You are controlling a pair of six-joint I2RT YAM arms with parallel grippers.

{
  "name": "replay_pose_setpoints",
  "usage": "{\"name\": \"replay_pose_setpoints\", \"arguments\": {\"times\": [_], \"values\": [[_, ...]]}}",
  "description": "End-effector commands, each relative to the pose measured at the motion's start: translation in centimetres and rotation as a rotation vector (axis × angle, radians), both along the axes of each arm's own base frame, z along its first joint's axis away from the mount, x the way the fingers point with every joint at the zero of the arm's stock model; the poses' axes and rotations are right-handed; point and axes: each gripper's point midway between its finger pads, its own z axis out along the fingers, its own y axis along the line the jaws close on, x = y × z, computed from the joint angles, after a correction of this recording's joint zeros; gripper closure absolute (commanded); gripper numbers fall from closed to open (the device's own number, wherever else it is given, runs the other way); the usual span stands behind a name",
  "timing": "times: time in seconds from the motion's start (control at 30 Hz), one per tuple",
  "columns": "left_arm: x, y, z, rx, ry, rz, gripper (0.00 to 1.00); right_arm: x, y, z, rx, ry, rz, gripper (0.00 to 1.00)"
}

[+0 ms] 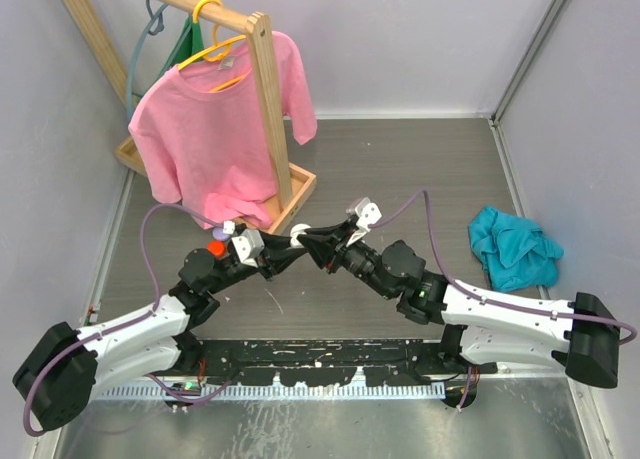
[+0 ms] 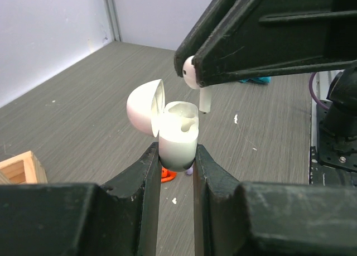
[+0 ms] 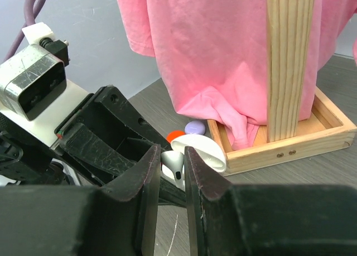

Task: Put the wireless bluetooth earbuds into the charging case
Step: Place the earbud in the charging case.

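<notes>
While the arms meet above the worktop [image 2: 72,105], the left gripper [image 2: 177,155] is clamped tight on the base of the white charging case [image 2: 177,134], lid [image 2: 142,106] swung open leftward. Just above its right rim, the right gripper [image 3: 172,158] is closed on a white earbud [image 2: 191,76], stem down, not yet seated.

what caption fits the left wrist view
Left gripper clamps the open white plastic charging case while the right gripper holds a white earbud above it.
</notes>
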Motion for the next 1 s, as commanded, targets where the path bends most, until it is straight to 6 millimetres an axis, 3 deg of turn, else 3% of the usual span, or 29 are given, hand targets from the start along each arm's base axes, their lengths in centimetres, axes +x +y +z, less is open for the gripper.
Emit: {"name": "replay_pose_setpoints", "arguments": {"times": [0.0,0.97], "values": [[-0.6,-0.4,4.0,-0.09,-0.091,-0.035,1.0,0.3,-0.2,2.7,0.087,-0.064,-0.034,0.83],[-0.7,0.0,4.7,-0.122,-0.086,-0.016,1.0,0.0,0.3,0.6,0.021,-0.054,-0.015,0.83]]}}
